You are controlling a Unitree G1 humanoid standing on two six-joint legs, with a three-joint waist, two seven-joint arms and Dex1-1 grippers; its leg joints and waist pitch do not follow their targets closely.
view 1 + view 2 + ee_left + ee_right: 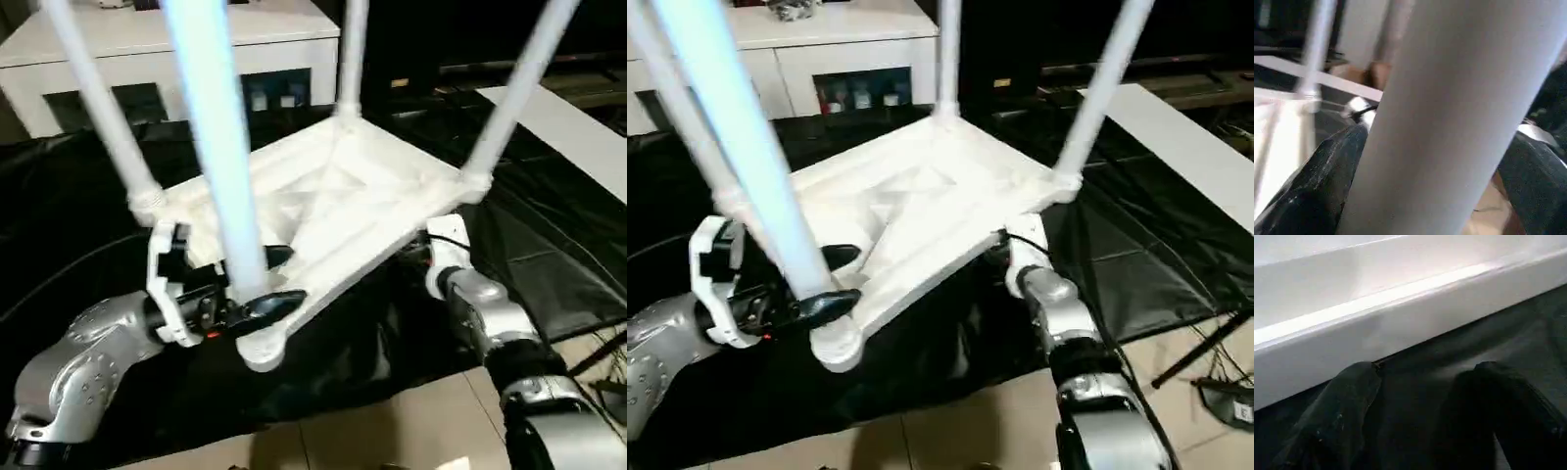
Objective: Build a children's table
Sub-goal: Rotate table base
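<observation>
The nearest leg (217,147) of the children's table (333,211) rose close past the head camera, a thick white shaft standing up from the near corner of the upturned top. The table lay upside down and tilted on a black sheet (69,225), its ribbed underside facing up and all four legs pointing upward. The left gripper (257,282) had its two black fingers spread to either side of the nearest leg just above its socket; in the left wrist view the leg (1449,117) passed between the fingers (1322,181), though whether they pressed on it could not be told. The right gripper (1420,406) sat low at the table's right edge, its fingers (1337,411) spread apart over the black sheet just below the white rim (1376,318), apparently not touching it. Beyond the table stood a white cabinet (196,59) with glass-fronted compartments, and a white board (578,137) lay to the right. Pale floor tiles (392,431) showed at the near edge of the sheet.
</observation>
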